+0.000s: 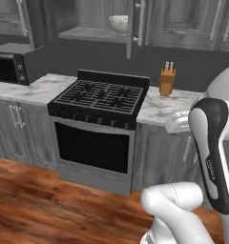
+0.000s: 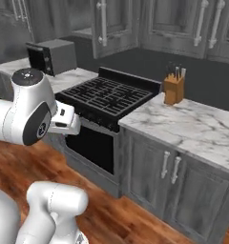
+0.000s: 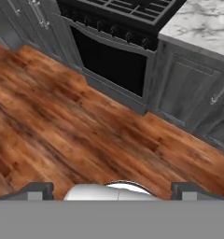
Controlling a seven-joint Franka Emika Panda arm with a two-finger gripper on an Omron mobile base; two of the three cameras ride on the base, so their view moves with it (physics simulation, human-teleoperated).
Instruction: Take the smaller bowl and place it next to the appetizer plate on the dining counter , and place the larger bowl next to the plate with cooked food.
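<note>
Larger bowl (image 1: 118, 22) sits on an open upper cabinet shelf (image 1: 92, 33) above the stove (image 1: 99, 97) — stored, untouched. Your end effector (image 3: 112, 191) hangs released over the wooden floor (image 3: 62, 126), carrying nothing.

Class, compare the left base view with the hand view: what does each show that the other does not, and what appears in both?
Left base view alone: a microwave, a knife block and a pale bowl on an upper cabinet shelf. Hand view alone: the open gripper, its fingertips set wide apart above the wooden floor. Both: the stove with its dark oven door, grey cabinets, marble countertop and that floor.
</note>
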